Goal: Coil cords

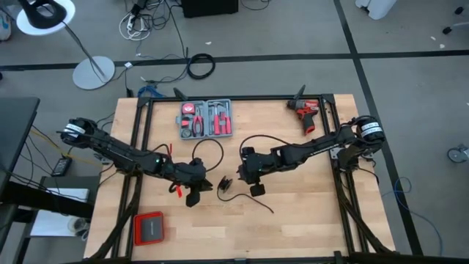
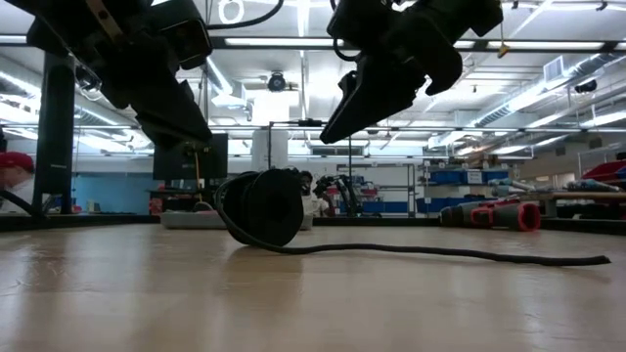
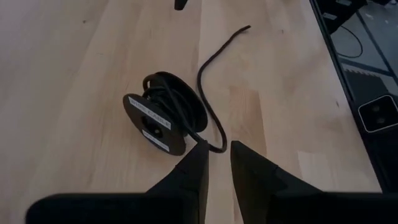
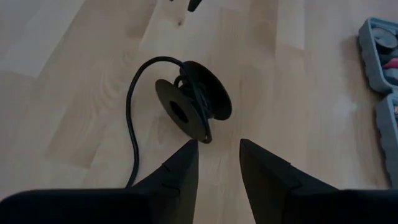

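Wood planks of the table point(image 1: 308, 220) are seen as pale, smooth and faintly grained. Left of centre, the left gripper point(image 1: 196, 196) is held above the board, its two dark wedge-shaped fingers point(image 3: 189, 177) standing a narrow gap apart with nothing clamped between them. Just beyond those fingertips the cord point(image 3: 211, 93) is found: a thin, matte black cable wound onto a small black spool point(image 3: 158, 121) with round flat flanges, resting on its rim, with a white label seen on the flange facing this arm. A loose tail of the cable is laid out in a curve across the wood towards the near right. In the low view the spool point(image 2: 266, 207) is shown standing on the table between the two raised grippers. To the right, the right gripper point(image 1: 245, 172) is poised above and just beside the spool point(image 4: 194, 102), its tapered fingers point(image 4: 177, 174) spread apart and empty.
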